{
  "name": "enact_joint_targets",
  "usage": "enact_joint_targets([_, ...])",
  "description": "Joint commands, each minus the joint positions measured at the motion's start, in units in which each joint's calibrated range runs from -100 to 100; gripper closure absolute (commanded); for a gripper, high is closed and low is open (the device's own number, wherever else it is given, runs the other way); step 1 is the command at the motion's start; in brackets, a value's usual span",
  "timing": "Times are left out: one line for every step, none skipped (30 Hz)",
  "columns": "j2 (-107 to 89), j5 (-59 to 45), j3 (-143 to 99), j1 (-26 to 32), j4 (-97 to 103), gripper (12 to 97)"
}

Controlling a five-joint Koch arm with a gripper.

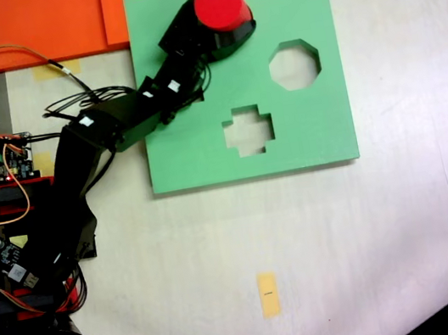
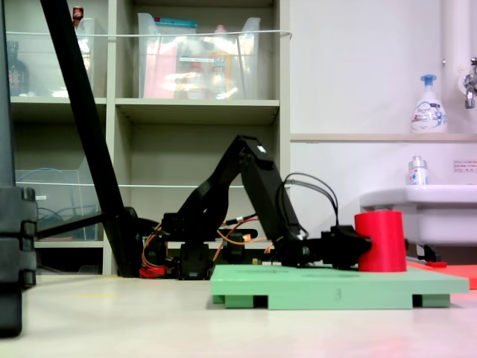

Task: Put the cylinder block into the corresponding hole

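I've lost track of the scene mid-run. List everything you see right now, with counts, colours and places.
cylinder block: one, red, upright on the board's far edge, between the fingers.
foam board: one, green, square, on the table.
octagonal cutout: one, right side of the board in the overhead fixed view.
cross-shaped cutout: one, near the board's middle.
orange sheets: two, overlapping, top left.
tape strips: several, yellow, on the table.
soap bottle: one, white, on a ledge above the sink.
gripper: one, black, around the block.
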Motion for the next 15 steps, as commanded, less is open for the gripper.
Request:
enact_joint_targets([2.78, 0.29, 0.15, -0.34, 2.51, 68.5])
enact_joint_targets([3.2, 0.34, 0.25, -0.34, 2.51, 67.0])
enact_joint_targets([3.62, 0.34, 0.45, -0.29, 2.51, 66.2])
enact_joint_targets([3.76, 0.34, 0.45, -0.29, 2.51, 65.4])
enact_joint_targets([3.9, 0.34, 0.55, -0.24, 2.51, 65.2])
enact_joint_targets([3.9, 0.34, 0.55, -0.24, 2.51, 65.0])
enact_joint_targets([4.04, 0.39, 0.55, -0.2, 2.51, 65.0])
enact_joint_targets([4.18, 0.39, 0.55, -0.2, 2.51, 65.0])
enact_joint_targets([4.6, 0.39, 0.65, -0.15, 2.51, 65.2])
enact_joint_targets([5.15, 0.44, 0.65, -0.15, 2.51, 65.2])
enact_joint_targets([5.43, 0.54, 0.65, -0.1, 2.51, 65.2])
enact_joint_targets([5.99, 0.68, 0.65, -0.05, 2.51, 65.2])
enact_joint_targets([6.27, 0.68, 0.65, 0.05, 2.51, 65.2])
enact_joint_targets([6.41, 0.68, 0.65, 0.15, 2.51, 65.2])
enact_joint_targets([6.41, 0.68, 0.75, 0.2, 2.51, 65.0])
